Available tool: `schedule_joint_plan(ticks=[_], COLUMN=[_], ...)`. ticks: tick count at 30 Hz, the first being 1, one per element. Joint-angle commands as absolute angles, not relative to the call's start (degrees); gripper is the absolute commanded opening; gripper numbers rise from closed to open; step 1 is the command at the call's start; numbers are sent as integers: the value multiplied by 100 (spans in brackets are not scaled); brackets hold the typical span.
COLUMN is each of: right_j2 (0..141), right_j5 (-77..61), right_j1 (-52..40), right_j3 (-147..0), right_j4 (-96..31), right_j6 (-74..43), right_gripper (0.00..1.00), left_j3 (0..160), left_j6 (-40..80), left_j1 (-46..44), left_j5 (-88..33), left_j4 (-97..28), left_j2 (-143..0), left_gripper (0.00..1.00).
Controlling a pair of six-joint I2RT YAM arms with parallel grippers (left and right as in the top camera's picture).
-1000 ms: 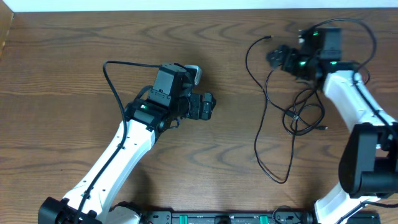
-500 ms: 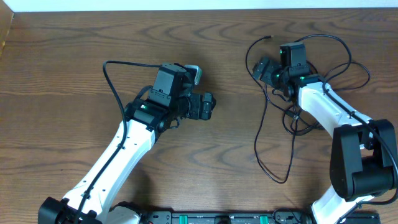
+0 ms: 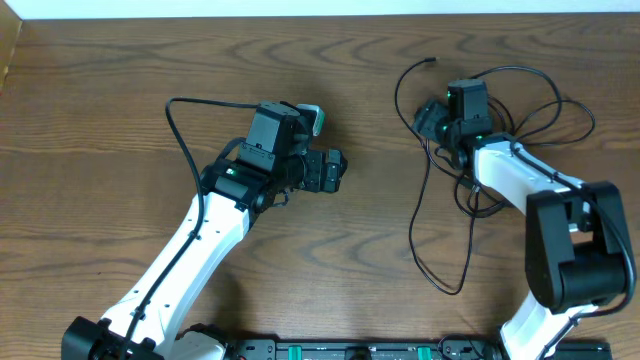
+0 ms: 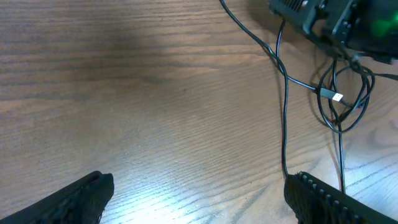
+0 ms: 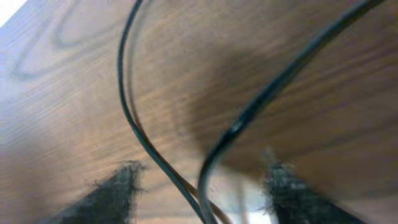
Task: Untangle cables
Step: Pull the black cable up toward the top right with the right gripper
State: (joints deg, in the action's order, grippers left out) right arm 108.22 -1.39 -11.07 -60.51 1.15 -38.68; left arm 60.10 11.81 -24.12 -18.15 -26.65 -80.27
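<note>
Thin black cables (image 3: pixel 478 190) lie in a tangled loop at the right of the table, and one long strand (image 3: pixel 413 235) trails toward the front. My right gripper (image 3: pixel 430 118) is down at the tangle's upper left. In the right wrist view its blurred fingers (image 5: pixel 115 193) stand apart, with two black cable strands (image 5: pixel 127 106) passing between them; the gripper (image 5: pixel 205 199) is open. My left gripper (image 3: pixel 334 170) hovers mid-table, left of the cables. It is open (image 4: pixel 199 205) and holds nothing. The left wrist view shows the cables (image 4: pixel 285 93) and a small silver plug (image 4: pixel 336 97).
The left arm's own thicker black cable (image 3: pixel 175 130) arcs over the table behind that arm. The right arm's body (image 3: pixel 520 180) lies across the tangle. A white strip (image 3: pixel 320 8) runs along the table's back edge.
My right gripper has come down, with only a slight shift left and toward the front, from just above the tangle's upper left, and its fingers have come closer together around the strands. The left arm has not moved.
</note>
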Motion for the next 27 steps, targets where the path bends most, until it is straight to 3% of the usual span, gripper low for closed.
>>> schedule_joint_plan(ticks=[1,6,13,27], right_j2=[10901,10884,10501,10311], right_j5=[-255,-834,-1570,-893], right_j1=[-1157,-1181,-1175,-1341], right_j3=[-6025,-6066,-7129,-10868], right_j4=[377,1345,1828,-1594], right_j6=[-3920,-3918,-4174,-2735], right_gripper=[40,2,1,1], left_j3=[6018,6018,6018,6018], left_j6=[1168,1170,1168,1168], left_j1=[-2418,-2418,-2421,-2418], left_j5=[-1883,-1881,-1881,-1881], left_j4=[-2676,-2676,-2676,-2676], left_j2=[-8082,-8082,-8082,-8082], left_gripper=[93,93,93,93])
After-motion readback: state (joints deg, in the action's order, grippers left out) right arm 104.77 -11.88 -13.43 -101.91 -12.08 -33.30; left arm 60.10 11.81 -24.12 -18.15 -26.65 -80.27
